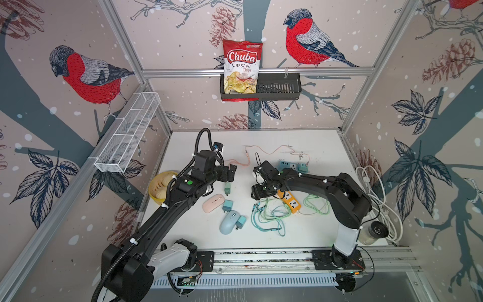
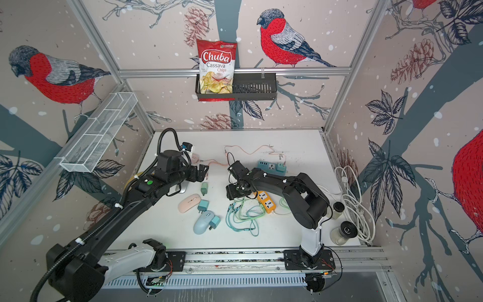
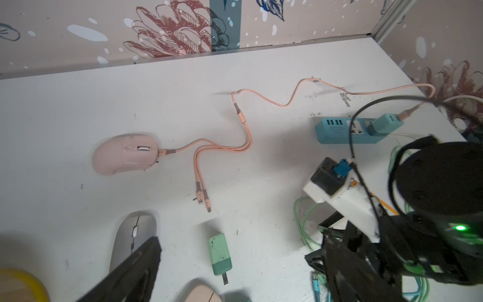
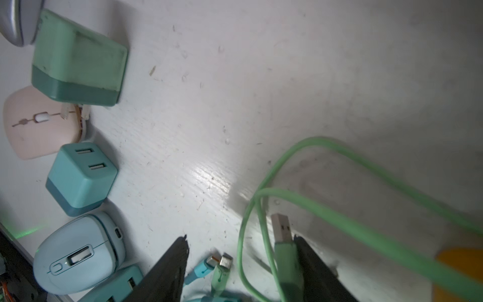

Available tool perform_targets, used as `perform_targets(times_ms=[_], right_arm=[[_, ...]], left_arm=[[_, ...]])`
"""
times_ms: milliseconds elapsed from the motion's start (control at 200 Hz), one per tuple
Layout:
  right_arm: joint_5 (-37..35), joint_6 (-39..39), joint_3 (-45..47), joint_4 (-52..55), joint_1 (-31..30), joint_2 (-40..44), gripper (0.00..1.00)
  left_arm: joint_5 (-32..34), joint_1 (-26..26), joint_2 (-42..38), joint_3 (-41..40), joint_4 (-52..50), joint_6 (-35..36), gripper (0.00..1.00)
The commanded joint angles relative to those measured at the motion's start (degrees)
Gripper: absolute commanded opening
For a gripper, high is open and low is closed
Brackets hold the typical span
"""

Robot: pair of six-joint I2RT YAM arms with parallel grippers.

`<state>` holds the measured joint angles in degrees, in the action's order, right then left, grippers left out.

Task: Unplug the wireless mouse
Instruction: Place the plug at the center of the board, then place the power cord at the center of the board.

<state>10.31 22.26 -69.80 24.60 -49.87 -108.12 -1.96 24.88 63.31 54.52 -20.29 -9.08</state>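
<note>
"Which one is it after?"

"The pink wireless mouse (image 3: 125,153). It lies on the white surface (image 3: 78,104) toward the back left, and from above the left arm hides most of it. A pink charging cable (image 3: 261,98) is plugged into its front."

"Where does that cable run?"

"It snakes across to a teal charger (image 3: 386,123) seated in the blue power strip (image 3: 337,133). It splits along the way, and two spare ends (image 3: 202,194) lie loose near the mouse."

"Has the left pincer got hold of it?"

"No. The left pincer (image 1: 231,172) hangs above the surface near the mouse but apart from it. It is spread wide with nothing in it. Its wrist view catches both fingers, one in front of a silver mouse (image 3: 136,232)."

"And the right?"

"The right pincer (image 4: 240,238) sits low over a tangle of green cables (image 1: 271,217), just beside the orange power strip (image 1: 291,202). Its jaws stand apart. A green USB plug (image 4: 283,235) lies against one finger, but nothing is clamped between the two."

"What else is lying about?"

"A green charger (image 3: 219,255) lies between the two arms. Nearer the front there's a flat pink mouse (image 1: 213,202) and a light-blue mouse (image 1: 230,222), with a small teal plug block (image 1: 227,205) between them. A yellow bowl (image 1: 160,187) sits at the left edge, partly under the left arm."
</note>
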Motion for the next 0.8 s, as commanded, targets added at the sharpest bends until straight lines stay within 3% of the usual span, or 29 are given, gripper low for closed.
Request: perform_targets(times_ms=[0, 185, 390, 796], right_arm=[[-7.2, -0.7, -2.1, 5.4, -1.8, -2.0, 0.62], [-18.1, -0.5, -5.7, 12.2, -6.8, -4.9, 0.52], [-20.4, 0.7, -6.7, 12.2, -7.0, -5.3, 0.00], [-22.0, -4.9, -29.4, 22.1, -0.4, 3.5, 0.00]], left_arm=[[-2.1, -0.2, -1.3, -0.5, 3.0, 0.2, 0.96], [-2.8, -0.4, -1.5, -0.4, 2.9, 0.3, 0.96], [-2.8, -0.9, -2.1, -0.5, 3.2, 0.2, 0.96], [0.0, -1.5, -4.5, -2.3, 5.7, -0.7, 0.96]])
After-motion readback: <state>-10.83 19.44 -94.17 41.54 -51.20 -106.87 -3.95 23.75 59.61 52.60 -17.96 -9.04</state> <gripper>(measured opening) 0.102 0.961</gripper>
